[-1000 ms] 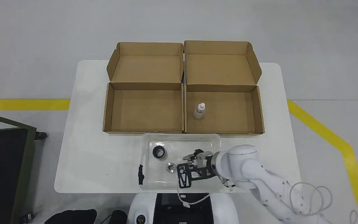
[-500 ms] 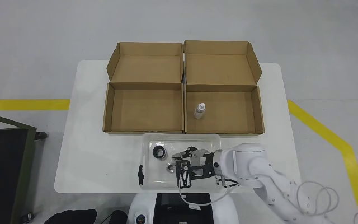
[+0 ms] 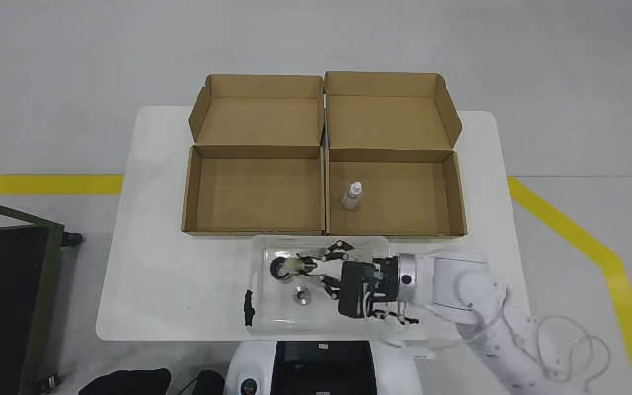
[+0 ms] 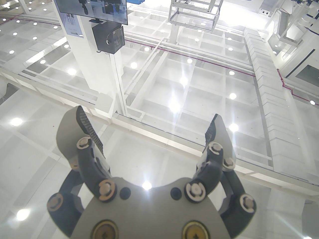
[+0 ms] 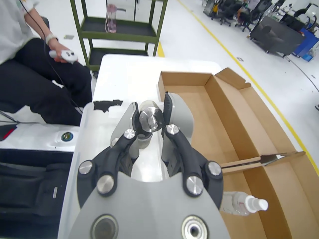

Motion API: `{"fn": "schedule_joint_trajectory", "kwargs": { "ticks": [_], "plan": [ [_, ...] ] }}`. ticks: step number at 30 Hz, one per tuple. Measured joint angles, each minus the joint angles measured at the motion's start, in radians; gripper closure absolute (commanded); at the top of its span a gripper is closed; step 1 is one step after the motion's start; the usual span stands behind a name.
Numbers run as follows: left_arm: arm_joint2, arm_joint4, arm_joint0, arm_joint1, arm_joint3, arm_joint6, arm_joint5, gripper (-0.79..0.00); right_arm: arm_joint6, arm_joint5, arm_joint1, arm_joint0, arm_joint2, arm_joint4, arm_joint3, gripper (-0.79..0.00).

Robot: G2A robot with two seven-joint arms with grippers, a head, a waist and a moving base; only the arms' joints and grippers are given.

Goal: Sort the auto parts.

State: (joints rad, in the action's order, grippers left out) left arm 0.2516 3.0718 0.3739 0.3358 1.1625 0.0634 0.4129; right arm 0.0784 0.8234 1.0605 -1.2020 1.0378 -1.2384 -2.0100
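High above the left part of the clear tray (image 3: 286, 238), at the near edge of the table (image 3: 148, 247), a round metal part (image 5: 149, 121) sits squarely between the fingers (image 5: 174, 113) of the right gripper (image 5: 151, 108). The fingers are drawn in narrow and both dark pads press its sides, so the part is gripped; it hangs well clear of the tray floor. A small flanged metal piece (image 3: 301, 293) lies in the tray just nearer than the fingertips. The left gripper (image 4: 149, 130) points up at the ceiling with its fingers spread wide and nothing between them. Beyond the tray stand two open cardboard boxes; the right box (image 3: 449, 197) holds a small spray bottle (image 3: 353, 195).
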Motion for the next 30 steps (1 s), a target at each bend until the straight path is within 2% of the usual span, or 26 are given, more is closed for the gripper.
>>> {"fn": "schedule_joint_trajectory", "kwargs": {
  "ticks": [7, 14, 30],
  "plan": [
    [0.000, 0.000, 0.000, 0.000, 0.000, 0.000, 0.000, -0.785, -0.121, 0.022, 0.010, 0.067, 0.010, 0.043, 0.018, 0.000],
    [0.000, 0.000, 0.000, 0.000, 0.000, 0.000, 0.000, -0.785, -0.215, -0.014, 0.023, 0.131, 0.022, 0.074, 0.003, 0.000],
    [0.000, 0.000, 0.000, 0.000, 0.000, 0.000, 0.000, -0.785, -0.329, -0.079, 0.033, 0.158, 0.099, 0.073, -0.084, 0.000]
  ]
}}
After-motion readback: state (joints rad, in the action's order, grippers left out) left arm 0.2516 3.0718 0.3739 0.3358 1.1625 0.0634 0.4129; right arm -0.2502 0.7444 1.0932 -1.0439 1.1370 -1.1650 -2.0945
